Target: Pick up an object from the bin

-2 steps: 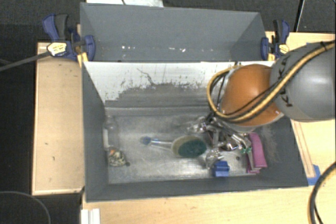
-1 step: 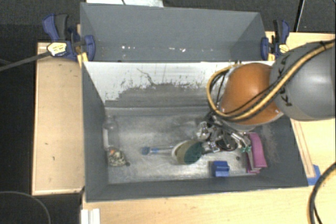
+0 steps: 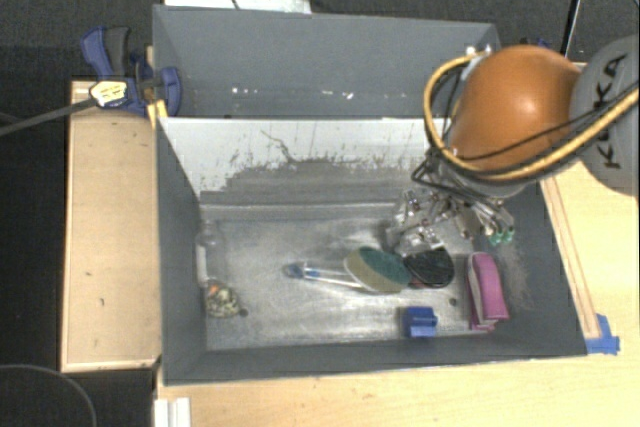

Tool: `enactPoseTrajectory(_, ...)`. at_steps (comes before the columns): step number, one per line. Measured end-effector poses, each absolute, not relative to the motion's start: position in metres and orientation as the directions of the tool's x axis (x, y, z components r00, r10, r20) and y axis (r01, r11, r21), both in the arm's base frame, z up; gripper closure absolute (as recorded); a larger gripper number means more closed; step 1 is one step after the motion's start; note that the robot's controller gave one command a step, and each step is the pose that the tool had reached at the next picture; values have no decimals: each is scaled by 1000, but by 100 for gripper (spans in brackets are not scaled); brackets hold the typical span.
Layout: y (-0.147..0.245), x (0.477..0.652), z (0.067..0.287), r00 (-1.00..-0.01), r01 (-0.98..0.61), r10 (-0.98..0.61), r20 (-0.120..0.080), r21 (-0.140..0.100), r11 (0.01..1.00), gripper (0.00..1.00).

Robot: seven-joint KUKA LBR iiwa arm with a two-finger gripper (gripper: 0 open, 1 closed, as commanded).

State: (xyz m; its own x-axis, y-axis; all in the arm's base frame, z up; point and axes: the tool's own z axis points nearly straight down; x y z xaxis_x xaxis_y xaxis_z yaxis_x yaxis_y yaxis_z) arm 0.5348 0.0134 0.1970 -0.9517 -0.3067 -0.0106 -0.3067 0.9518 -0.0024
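Your end effector [image 3: 428, 233] hangs low at the right of the bin [image 3: 300, 155], under the orange cover [image 3: 510, 105]. I judge this the approach step, with no grasp made yet. You cannot tell whether it is open or closed, because the cover and cables mask its working end.

Nearest to it lie a black disc [image 3: 432, 267] and a green disc [image 3: 378, 270], side by side and touching, just beside its tip. A purple block [image 3: 487, 290] lies a little further off, a blue block [image 3: 420, 321] beyond the discs, and a pen [image 3: 320, 273] runs away from the green disc.

Next you need to settle on one disc and come down squarely. Both lie flat, so catching an edge will likely be awkward. Whether the tip already touches either disc is hard to make out.
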Motion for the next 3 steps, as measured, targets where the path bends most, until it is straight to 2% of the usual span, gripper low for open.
enactPoseTrajectory(1, 13, 533, 192, -953, -302, -302, -1, 0, 953, 0)
enactPoseTrajectory(2, -10, 509, 97, -946, -321, -321, -37, -8, 947, 0)
enactPoseTrajectory(3, -13, 503, 96, -948, -317, -317, -4, -4, 948, 100)
